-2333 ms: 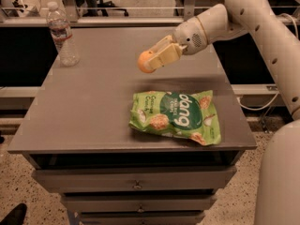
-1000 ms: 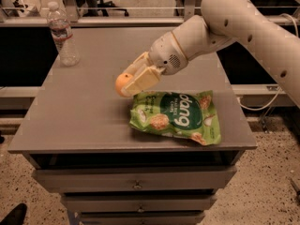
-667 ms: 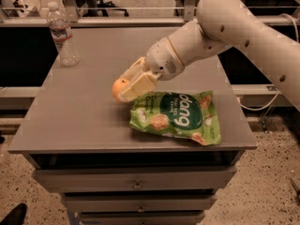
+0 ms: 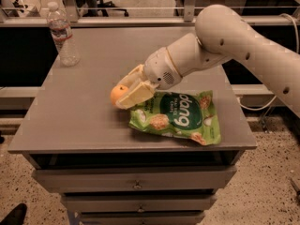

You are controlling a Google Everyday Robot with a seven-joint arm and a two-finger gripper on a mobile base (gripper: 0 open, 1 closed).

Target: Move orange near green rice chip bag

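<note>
The orange (image 4: pixel 117 93) is a small round orange fruit between the pale fingers of my gripper (image 4: pixel 125 92), low over the grey table (image 4: pixel 75 121), maybe touching it. The gripper is opening to release the orange. The green rice chip bag (image 4: pixel 180 117) lies flat on the table just right of the orange, its left edge close under the gripper's fingers (image 4: pixel 136 93). My white arm (image 4: pixel 225 36) reaches in from the upper right, above the bag.
A clear plastic water bottle (image 4: pixel 62 34) stands at the table's far left corner. The table's front edge (image 4: pixel 131 149) has drawers below it. A rail and chairs are behind the table.
The gripper has carried the orange down and to the left, from above the table's middle right to a spot just left of the bag. The bag and bottle have not moved.
</note>
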